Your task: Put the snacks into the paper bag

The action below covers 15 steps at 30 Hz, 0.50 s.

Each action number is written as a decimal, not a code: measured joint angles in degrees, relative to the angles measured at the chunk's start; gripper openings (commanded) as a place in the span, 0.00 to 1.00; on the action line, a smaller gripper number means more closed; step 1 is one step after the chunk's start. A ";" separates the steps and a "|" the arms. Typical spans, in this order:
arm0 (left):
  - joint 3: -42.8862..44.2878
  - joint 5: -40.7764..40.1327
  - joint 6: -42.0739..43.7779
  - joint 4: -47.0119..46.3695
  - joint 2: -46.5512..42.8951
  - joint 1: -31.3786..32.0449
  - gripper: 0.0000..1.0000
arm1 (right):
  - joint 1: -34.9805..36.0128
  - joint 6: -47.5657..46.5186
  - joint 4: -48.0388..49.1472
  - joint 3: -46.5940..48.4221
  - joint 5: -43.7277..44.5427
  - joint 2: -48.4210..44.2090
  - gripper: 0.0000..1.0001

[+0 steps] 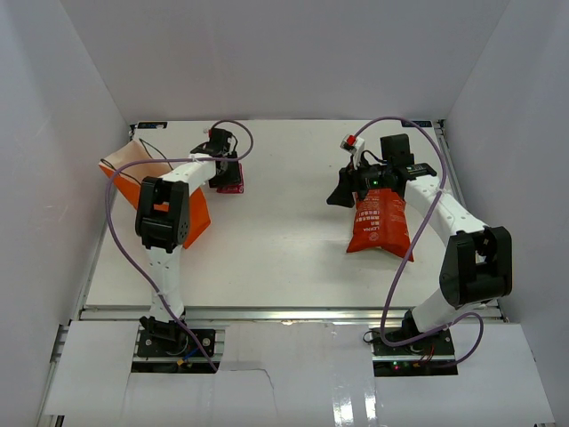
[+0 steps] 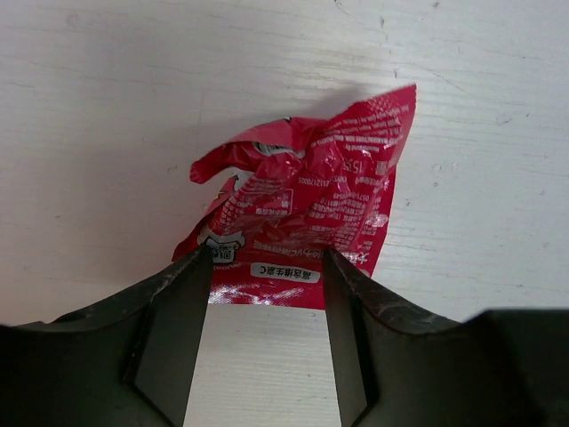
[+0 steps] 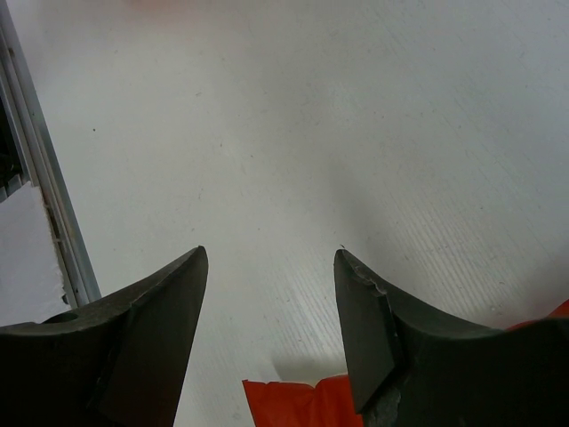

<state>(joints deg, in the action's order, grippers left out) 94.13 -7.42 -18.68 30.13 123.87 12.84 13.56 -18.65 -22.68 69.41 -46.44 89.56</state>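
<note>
A crumpled pink-red snack pack (image 2: 311, 200) lies on the white table, also in the top view (image 1: 234, 183), just right of the orange paper bag (image 1: 191, 213). The bag lies on its side at the back left, its peach inside (image 1: 133, 160) showing. My left gripper (image 2: 267, 258) is open, with its fingertips on either side of the pack's near edge; from above it (image 1: 229, 169) is right over the pack. The large red-orange crisp bag (image 1: 378, 222) lies at the right. My right gripper (image 1: 340, 192) is open and empty above the crisp bag's top edge (image 3: 302, 400). Other snacks are out of view.
White walls enclose the table on the left, back and right. A metal rail (image 3: 40, 191) marks a table edge in the right wrist view. Purple cables (image 1: 404, 240) loop over both arms. A small red-and-white thing (image 1: 352, 141) sits behind the right gripper.
</note>
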 measured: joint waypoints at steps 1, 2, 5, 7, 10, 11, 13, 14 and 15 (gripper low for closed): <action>0.00 -0.11 0.04 0.00 0.09 0.07 0.63 | 0.00 0.00 0.00 0.00 0.02 0.00 0.65; 0.00 -0.22 0.11 0.00 0.13 0.17 0.64 | 0.00 0.00 0.00 0.00 0.02 -0.02 0.65; 0.00 -0.28 0.50 -0.13 0.09 0.37 0.68 | 0.00 0.00 0.00 0.00 0.02 -0.20 0.65; 0.00 -0.02 0.98 -0.20 0.02 0.42 0.71 | 0.00 0.00 0.00 0.00 0.00 -0.28 0.65; 0.00 0.33 1.92 -0.42 -0.44 0.42 0.77 | 0.00 0.00 0.00 0.00 0.02 -0.31 0.65; 0.00 0.33 2.27 -0.59 -0.68 0.42 0.78 | 0.00 0.00 0.00 0.00 0.02 -0.28 0.65; 0.00 0.15 2.89 -0.96 -1.16 0.42 0.81 | 0.00 0.00 0.00 0.00 0.02 -0.28 0.65; 0.00 -0.15 3.06 -1.14 -1.31 0.42 0.81 | 0.00 0.00 0.00 0.00 0.02 -0.28 0.65; 0.00 -0.50 3.21 -1.33 -1.40 0.42 0.81 | 0.00 0.00 0.02 0.00 0.00 -0.28 0.65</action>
<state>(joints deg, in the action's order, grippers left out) 94.13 -7.92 -15.46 28.80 122.48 13.26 13.56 -18.65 -22.65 69.41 -46.44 89.27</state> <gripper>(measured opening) 0.805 0.650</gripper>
